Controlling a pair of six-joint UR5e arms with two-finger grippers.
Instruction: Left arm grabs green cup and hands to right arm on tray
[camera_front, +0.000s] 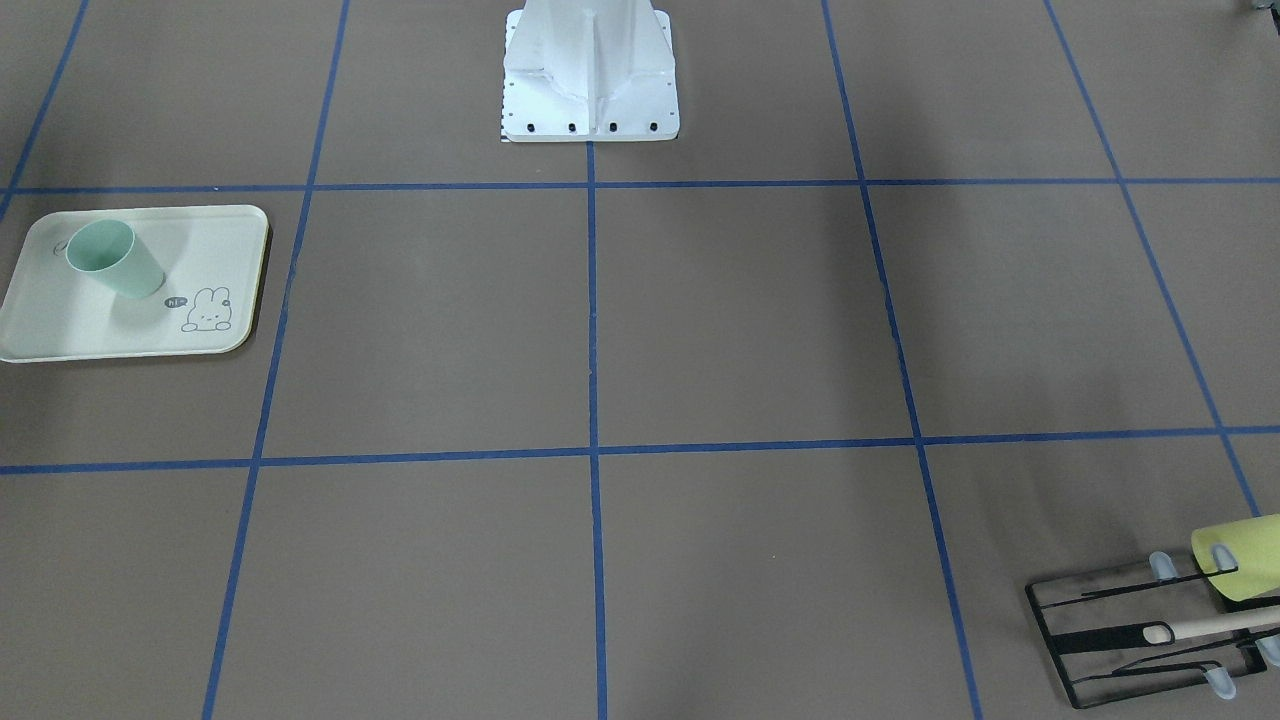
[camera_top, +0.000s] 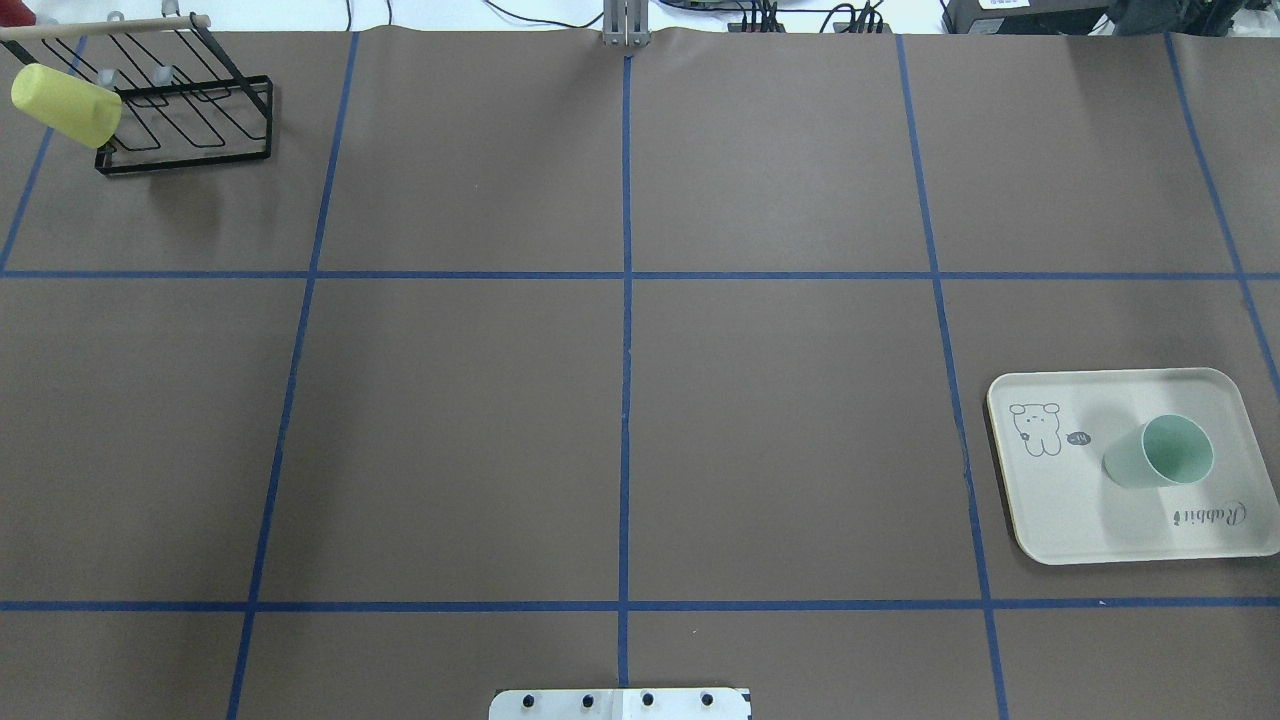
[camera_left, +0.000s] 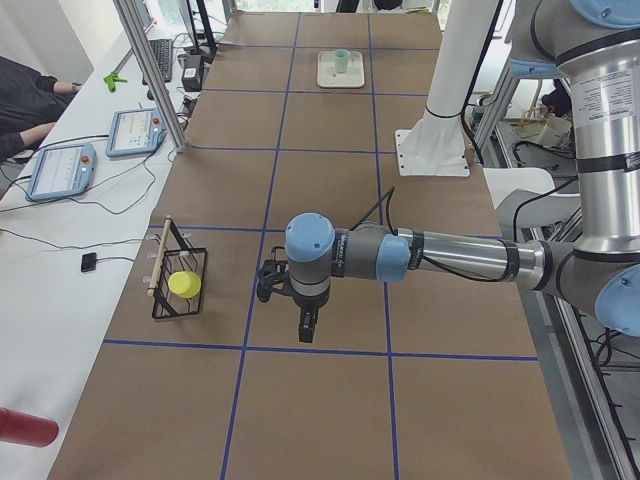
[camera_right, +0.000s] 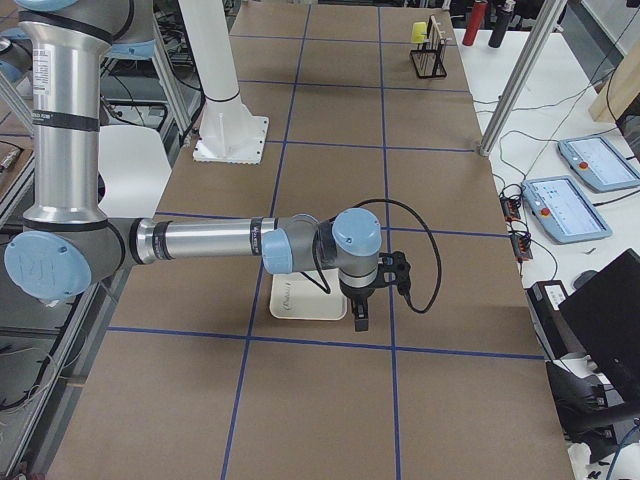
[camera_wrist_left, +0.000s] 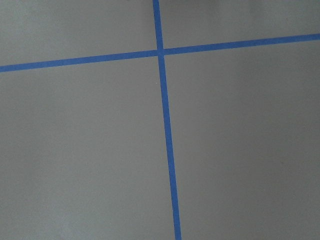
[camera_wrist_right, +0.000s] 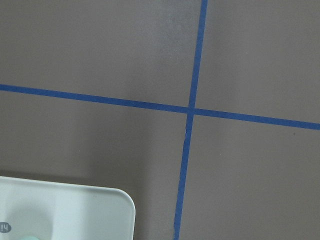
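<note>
Overhead exterior: green cup (camera_top: 1150, 462) is standing on the tray (camera_top: 1062, 505), seemingly delivered; cannot tell if left hand (camera_left: 307, 327) or right hand (camera_right: 360, 319) is spread.

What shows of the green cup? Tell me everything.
The green cup is a pale mint tumbler, smooth like plastic, tapered toward its base, with no handle. It stands upright, mouth up, and looks empty. It rests on the cream tray, between the bunny drawing and the Rabbit lettering, on the robot's right side of the table. Only the tray touches it.
</note>
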